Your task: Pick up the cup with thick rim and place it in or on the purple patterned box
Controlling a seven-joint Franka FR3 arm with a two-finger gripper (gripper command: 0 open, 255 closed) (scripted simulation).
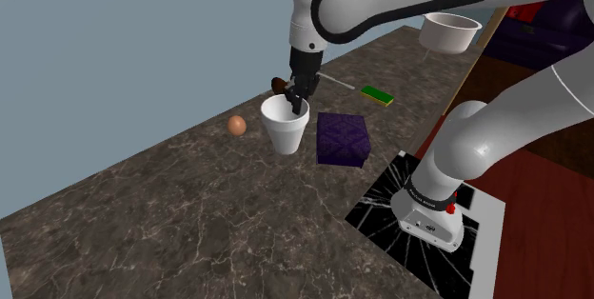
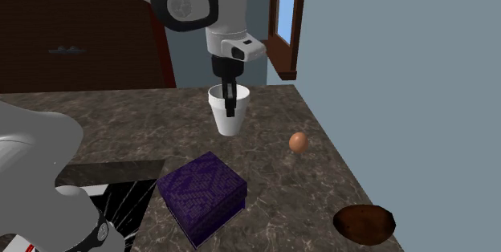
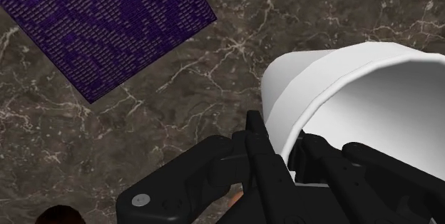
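Note:
A white cup with a thick rim (image 1: pixel 284 128) (image 2: pixel 228 118) (image 3: pixel 335 87) stands upright on the dark marble counter (image 1: pixel 171 211). My black gripper (image 1: pixel 299 102) (image 2: pixel 230 102) (image 3: pixel 289 162) comes down from above and is shut on the cup's rim, with one finger inside and one outside the wall. I cannot tell whether the cup's base still touches the counter. The purple patterned box (image 1: pixel 342 138) (image 2: pixel 201 194) (image 3: pixel 107 23) lies flat beside the cup, a short way toward the stand.
A brown egg-shaped thing (image 1: pixel 237 126) (image 2: pixel 299 142) lies on the cup's other side. A green sponge (image 1: pixel 377 95) and a white bowl (image 1: pixel 450 31) sit farther along the counter. A dark brown lump (image 2: pixel 365 222) rests near the counter's edge.

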